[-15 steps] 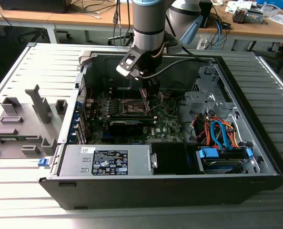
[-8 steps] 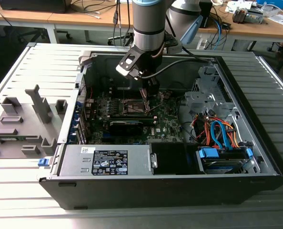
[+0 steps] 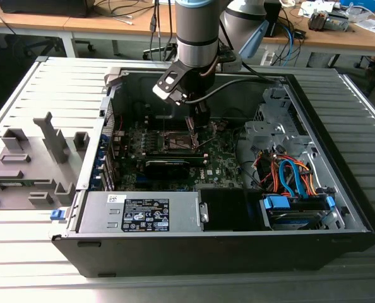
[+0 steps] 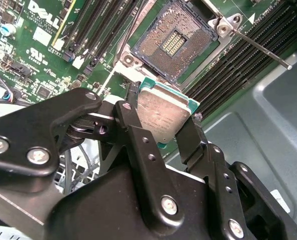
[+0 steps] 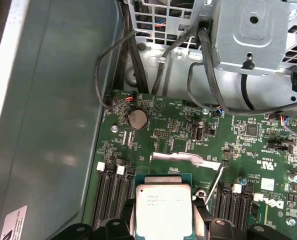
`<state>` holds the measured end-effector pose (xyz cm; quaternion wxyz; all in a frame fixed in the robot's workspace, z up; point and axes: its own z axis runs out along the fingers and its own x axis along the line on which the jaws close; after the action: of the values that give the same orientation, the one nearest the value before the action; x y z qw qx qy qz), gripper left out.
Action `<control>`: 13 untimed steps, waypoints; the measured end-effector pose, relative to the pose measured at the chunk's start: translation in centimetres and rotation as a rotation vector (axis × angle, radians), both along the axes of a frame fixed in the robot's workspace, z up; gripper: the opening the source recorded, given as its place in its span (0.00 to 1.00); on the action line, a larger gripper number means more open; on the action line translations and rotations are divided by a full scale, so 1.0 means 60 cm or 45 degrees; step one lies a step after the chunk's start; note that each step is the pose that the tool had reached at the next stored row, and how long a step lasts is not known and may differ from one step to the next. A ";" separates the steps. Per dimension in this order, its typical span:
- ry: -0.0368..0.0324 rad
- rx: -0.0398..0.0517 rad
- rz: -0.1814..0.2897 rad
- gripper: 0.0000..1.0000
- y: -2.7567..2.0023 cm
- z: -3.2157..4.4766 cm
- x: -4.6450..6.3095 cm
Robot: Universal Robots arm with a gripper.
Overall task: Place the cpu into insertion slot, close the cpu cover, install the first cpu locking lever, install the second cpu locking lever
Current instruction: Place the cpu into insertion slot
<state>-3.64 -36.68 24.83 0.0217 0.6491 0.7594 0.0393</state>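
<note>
While the gripper (image 4: 160, 125) clamped the cpu (image 4: 166, 112) near the insertion slot (image 4: 207, 37), tilt could have bent its contacts (image 4: 153, 47).

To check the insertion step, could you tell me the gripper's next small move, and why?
Probably carry the cpu across toward the slot: the gripper is shut on it, and the open, empty slot looks offset from it.

My claw (image 4: 161, 122) is matt black, with shiny metal screw heads. The cpu (image 4: 164, 112) has a dull, smooth silver-grey metal top; the insertion slot (image 4: 172, 42) has a bright metal rim.
</note>
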 end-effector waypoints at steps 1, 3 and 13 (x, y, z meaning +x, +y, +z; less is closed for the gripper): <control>0.0001 0.000 -0.008 0.54 0.0000 0.000 0.000; 0.0001 0.000 -0.017 0.54 0.0000 0.000 0.000; 0.0001 0.000 -0.042 0.54 0.0000 0.000 0.000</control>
<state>-3.63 -36.68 24.83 0.0225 0.6614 0.7487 0.0388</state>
